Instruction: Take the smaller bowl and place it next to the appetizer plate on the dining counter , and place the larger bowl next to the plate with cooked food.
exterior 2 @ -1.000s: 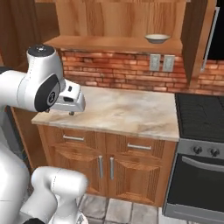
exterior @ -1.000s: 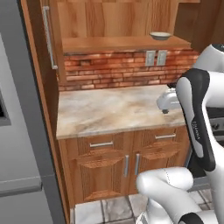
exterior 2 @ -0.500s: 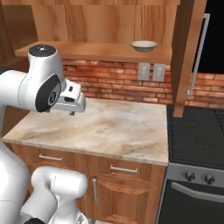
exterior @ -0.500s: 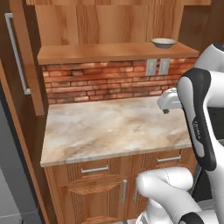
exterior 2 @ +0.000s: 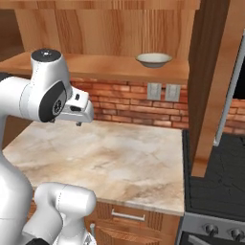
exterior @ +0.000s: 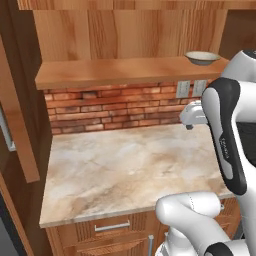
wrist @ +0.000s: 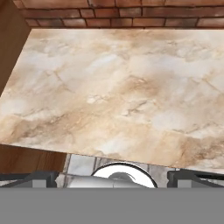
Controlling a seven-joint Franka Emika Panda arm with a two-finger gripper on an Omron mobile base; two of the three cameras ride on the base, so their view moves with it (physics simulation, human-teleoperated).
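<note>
A marbled beige tabletop point(exterior: 125, 170) sits over wooden cabinet drawers point(exterior: 112, 227), backed by a red brick wall point(exterior: 110, 107) with two grey outlets point(exterior 2: 162, 92). Above runs a wooden shelf point(exterior: 115, 72); a dark stove point(exterior 2: 215, 191) stands beside.

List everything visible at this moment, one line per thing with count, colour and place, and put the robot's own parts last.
smaller bowl: 1, grey-beige with pale rim, on the wooden shelf, toward its right end.
wooden shelf: 1, brown, above the brick backsplash.
brick backsplash: 1, red-brown, behind the counter.
wall outlets: 2, grey, on the brick below the bowl.
marbled counter: 1, beige-brown, over wooden drawers.
drawer handles: 2, silver, under the counter edge.
stove: 1, dark, right of the counter.
gripper: 1, dark fingertips, open, holding nothing, above the counter's front edge.
arm: 1, white with dark joints, rising in front of the counter.
</note>
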